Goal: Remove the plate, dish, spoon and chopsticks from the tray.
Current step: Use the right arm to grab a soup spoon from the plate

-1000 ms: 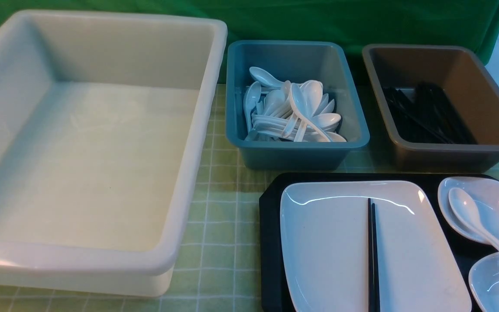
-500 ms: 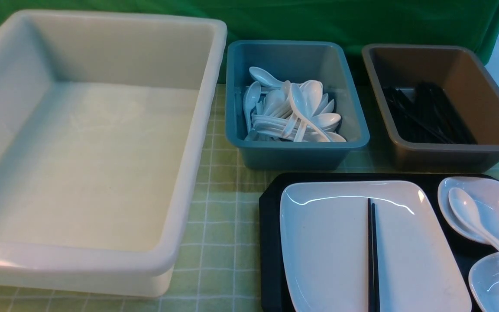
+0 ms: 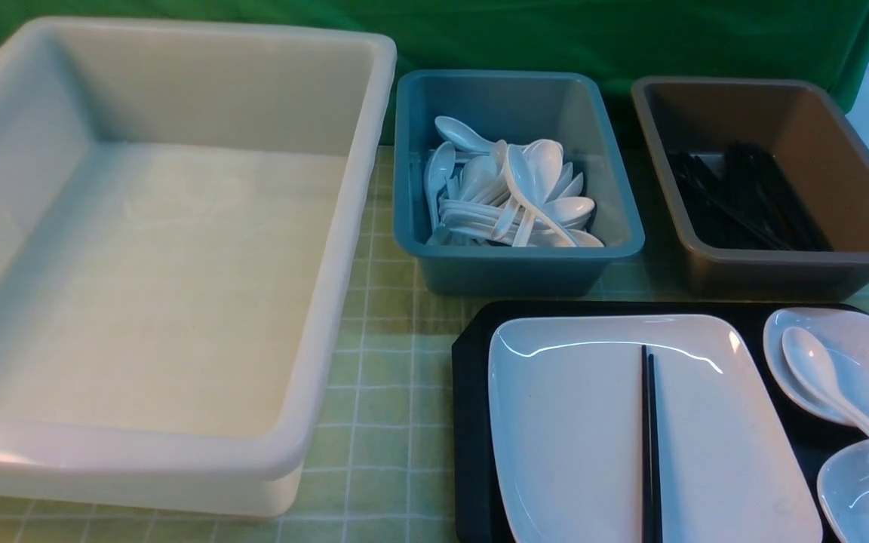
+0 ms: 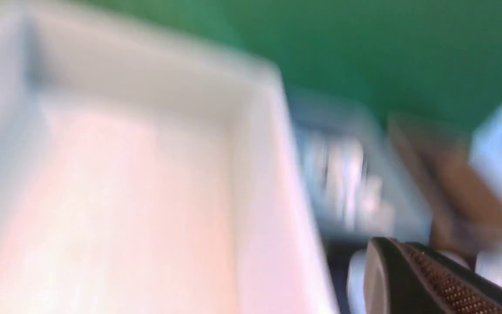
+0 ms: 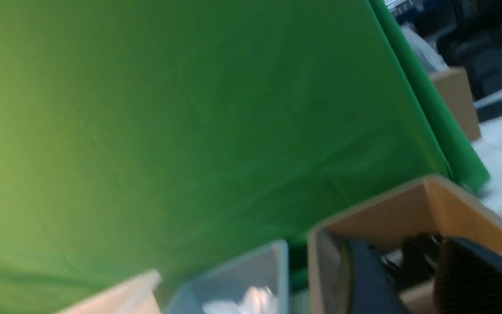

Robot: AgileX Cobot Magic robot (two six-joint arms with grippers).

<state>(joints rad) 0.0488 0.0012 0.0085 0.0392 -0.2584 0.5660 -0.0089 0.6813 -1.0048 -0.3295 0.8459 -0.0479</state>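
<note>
Black-padded left gripper (image 4: pixel 412 279): opening cannot be told | right gripper (image 5: pixel 412 272): jaws apart, empty | thin black chopsticks (image 3: pixel 649 445) rest atop large glossy white plate (image 3: pixel 570 422) on black rectangular tray (image 3: pixel 468 422), so likely lifted first | white soup spoon (image 3: pixel 830 385) in small white dish (image 3: pixel 868 358)

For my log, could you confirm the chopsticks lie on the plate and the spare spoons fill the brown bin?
No: the front view shows the spare spoons in the blue bin; the brown bin holds black sticks. The chopsticks do lie on the plate.
</note>
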